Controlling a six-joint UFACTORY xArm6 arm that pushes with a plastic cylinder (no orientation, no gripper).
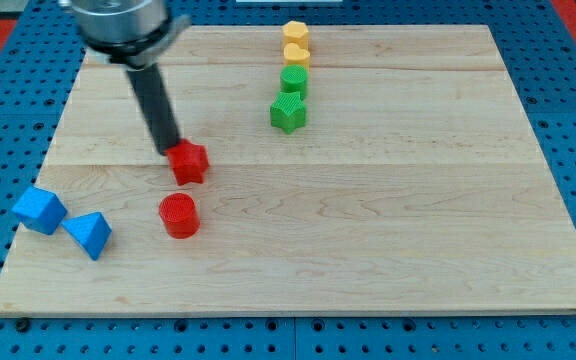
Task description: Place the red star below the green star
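Note:
The red star (189, 162) lies on the wooden board's left half. My tip (168, 151) touches the red star's upper left side. The green star (288, 113) sits near the top middle, to the right of and above the red star. It is the bottom block of a short column.
Above the green star stand a green block (294, 81), a yellow block (296, 55) and another yellow block (295, 33). A red cylinder (179, 215) lies just below the red star. A blue cube (39, 210) and a blue triangular block (90, 235) sit at the lower left.

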